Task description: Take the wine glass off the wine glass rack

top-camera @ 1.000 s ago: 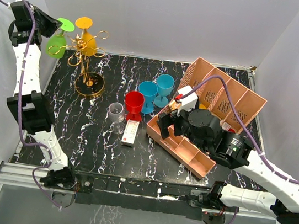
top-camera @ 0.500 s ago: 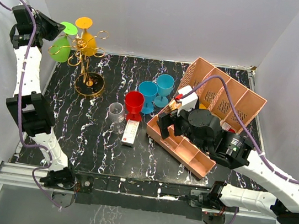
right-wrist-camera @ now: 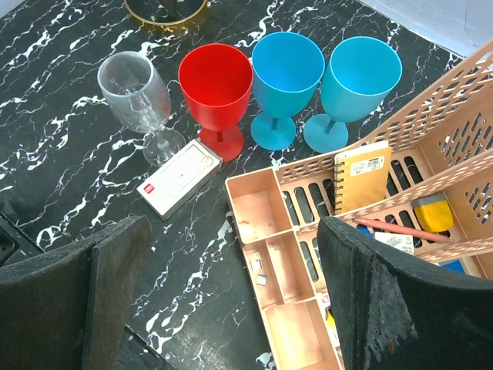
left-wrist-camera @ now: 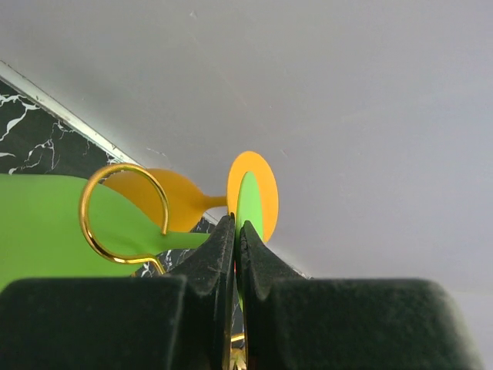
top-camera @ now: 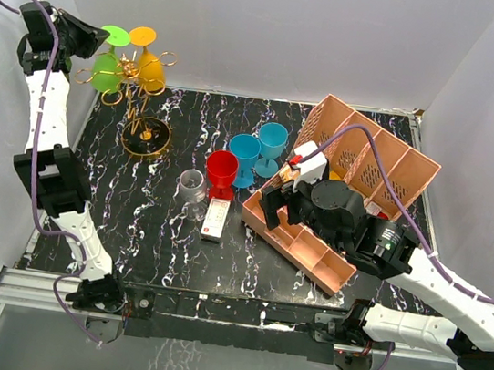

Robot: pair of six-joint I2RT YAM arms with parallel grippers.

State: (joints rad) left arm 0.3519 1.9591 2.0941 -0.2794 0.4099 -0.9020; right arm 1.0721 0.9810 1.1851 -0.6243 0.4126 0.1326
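Observation:
The gold wine glass rack (top-camera: 146, 137) stands at the table's back left, its loop arms (top-camera: 134, 68) up high. A green wine glass (top-camera: 107, 70) hangs upside down from it, and a gold loop (left-wrist-camera: 123, 212) still curls around the glass's stem (left-wrist-camera: 181, 240). My left gripper (top-camera: 91, 35) (left-wrist-camera: 236, 231) is shut on the green glass's round foot (left-wrist-camera: 249, 202). An orange wine glass (top-camera: 152, 70) (left-wrist-camera: 166, 196) hangs just right of the green one. My right gripper (top-camera: 282, 195) (right-wrist-camera: 231, 239) hovers open and holds nothing above the pink organizer's front tray (right-wrist-camera: 281, 258).
A red glass (top-camera: 222, 169), two blue glasses (top-camera: 244, 152) (top-camera: 272, 141) and a clear glass (top-camera: 192, 183) stand mid-table beside a small white box (top-camera: 216, 218). The pink slotted organizer (top-camera: 379, 162) at the right holds a notebook (right-wrist-camera: 362, 173) and pens.
My left gripper has carried the green glass slightly to the right, closer to the orange glass. The rack's top swayed with it. The right arm has not moved.

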